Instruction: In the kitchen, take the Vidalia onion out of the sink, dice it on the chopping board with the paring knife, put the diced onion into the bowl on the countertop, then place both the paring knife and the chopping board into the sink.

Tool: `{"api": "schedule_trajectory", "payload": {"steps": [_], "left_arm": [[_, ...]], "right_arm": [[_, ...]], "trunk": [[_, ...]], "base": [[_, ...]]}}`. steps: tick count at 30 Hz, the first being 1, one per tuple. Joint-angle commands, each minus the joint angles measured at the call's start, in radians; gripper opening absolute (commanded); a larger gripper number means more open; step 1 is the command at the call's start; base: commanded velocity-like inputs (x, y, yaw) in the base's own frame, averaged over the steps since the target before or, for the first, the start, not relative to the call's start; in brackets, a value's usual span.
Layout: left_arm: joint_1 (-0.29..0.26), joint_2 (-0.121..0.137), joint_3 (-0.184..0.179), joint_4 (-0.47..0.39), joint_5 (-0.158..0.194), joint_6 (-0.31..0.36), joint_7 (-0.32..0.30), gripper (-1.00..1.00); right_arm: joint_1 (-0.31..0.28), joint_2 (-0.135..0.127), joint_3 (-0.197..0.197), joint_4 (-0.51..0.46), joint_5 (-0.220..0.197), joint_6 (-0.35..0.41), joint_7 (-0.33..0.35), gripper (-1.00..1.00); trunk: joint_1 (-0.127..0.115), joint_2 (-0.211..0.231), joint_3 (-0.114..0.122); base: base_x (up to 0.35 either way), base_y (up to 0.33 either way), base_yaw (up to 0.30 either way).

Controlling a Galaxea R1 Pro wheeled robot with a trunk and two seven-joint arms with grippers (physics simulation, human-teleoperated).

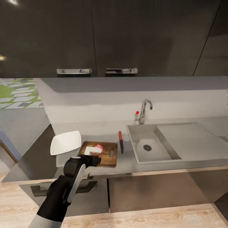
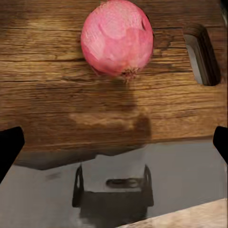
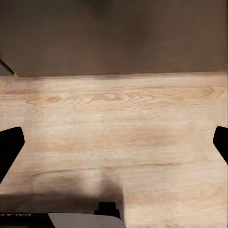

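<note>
The pink Vidalia onion (image 1: 99, 147) (image 2: 117, 38) lies on the dark brown chopping board (image 1: 109, 156) (image 2: 71, 95), close to its handle slot. My left gripper (image 1: 92, 152) (image 2: 114, 147) hovers over the board's near edge, open, with the onion lying free beyond its fingertips. To the right of the board, the paring knife (image 1: 121, 142) rests on the grey countertop (image 1: 95, 129), red handle away from me. A white square bowl (image 1: 66, 142) stands just left of the board. The steel sink (image 1: 134, 145) is further right. My right gripper (image 3: 114, 147) is open over wooden floor.
A chrome tap (image 1: 144, 110) with a red knob rises behind the basin, and the drainboard (image 1: 190, 139) stretches to its right. Dark upper cabinets (image 1: 95, 38) hang above the counter. The counter's left end (image 1: 19, 171) drops off beside the bowl.
</note>
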Motion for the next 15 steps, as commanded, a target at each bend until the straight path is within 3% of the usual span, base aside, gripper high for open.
{"api": "schedule_trajectory", "payload": {"steps": [1,15], "left_arm": [[-0.001,0.000,-0.001,-0.001,0.010,0.004,0.010,1.00],[-0.001,0.000,-0.002,0.004,0.011,0.004,0.010,1.00]], "right_arm": [[-0.001,0.000,0.000,0.001,0.004,-0.003,-0.004,1.00],[-0.001,0.000,0.000,0.001,0.004,-0.003,-0.004,1.00]], "trunk": [[0.000,-0.002,0.000],[0.000,-0.002,0.022]], "base": [[-0.345,0.000,0.000],[-0.346,0.000,0.000]]}}
